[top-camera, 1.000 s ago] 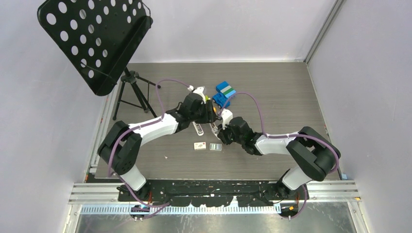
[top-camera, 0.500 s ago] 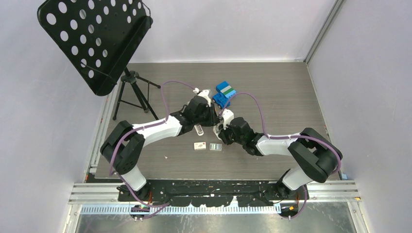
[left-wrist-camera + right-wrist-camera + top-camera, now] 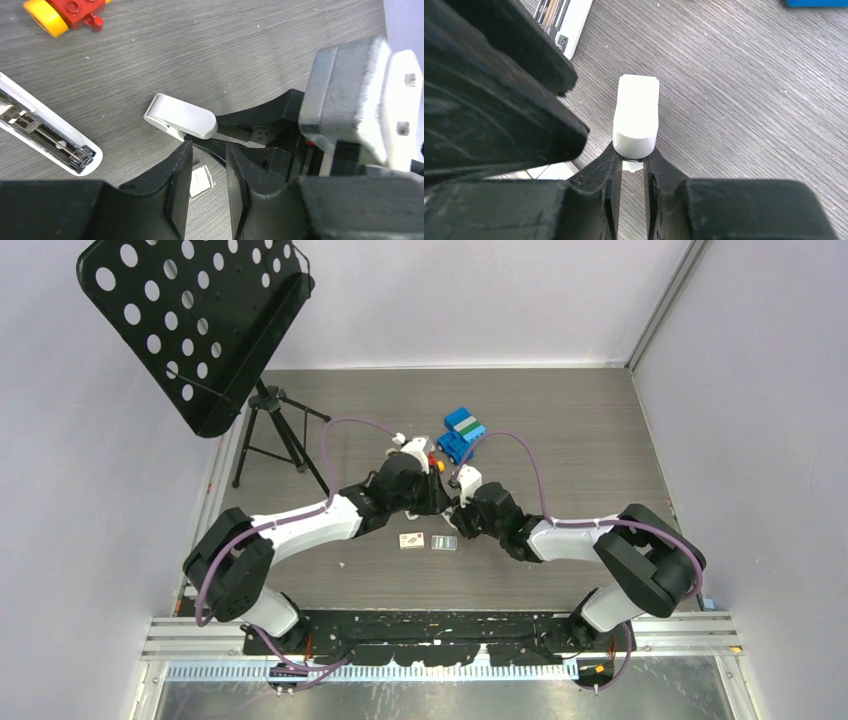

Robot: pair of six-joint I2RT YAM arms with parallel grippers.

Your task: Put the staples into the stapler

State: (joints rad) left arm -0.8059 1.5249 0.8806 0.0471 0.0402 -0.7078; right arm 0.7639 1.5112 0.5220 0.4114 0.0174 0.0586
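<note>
The stapler [image 3: 47,136] lies open on the table, its metal channel showing; the right wrist view shows one end of it [image 3: 566,20]. In the top view my left arm hides it. My right gripper [image 3: 633,159] [image 3: 458,510] is shut on a small white piece [image 3: 636,115] [image 3: 181,117], held just above the table. My left gripper [image 3: 207,152] [image 3: 437,498] is open and empty, right beside the right fingers, over a flat whitish thing [image 3: 201,181]. The silvery staples strip [image 3: 444,542] lies on the table next to a small whitish box [image 3: 411,539].
A red toy with a yellow wheel [image 3: 65,12] lies beyond the stapler. A blue and green block toy [image 3: 462,432] sits further back. A black music stand [image 3: 200,320] on a tripod [image 3: 270,430] stands at the back left.
My left gripper has moved a little nearer, still close against the right gripper. The right gripper has stayed put with the white piece.
</note>
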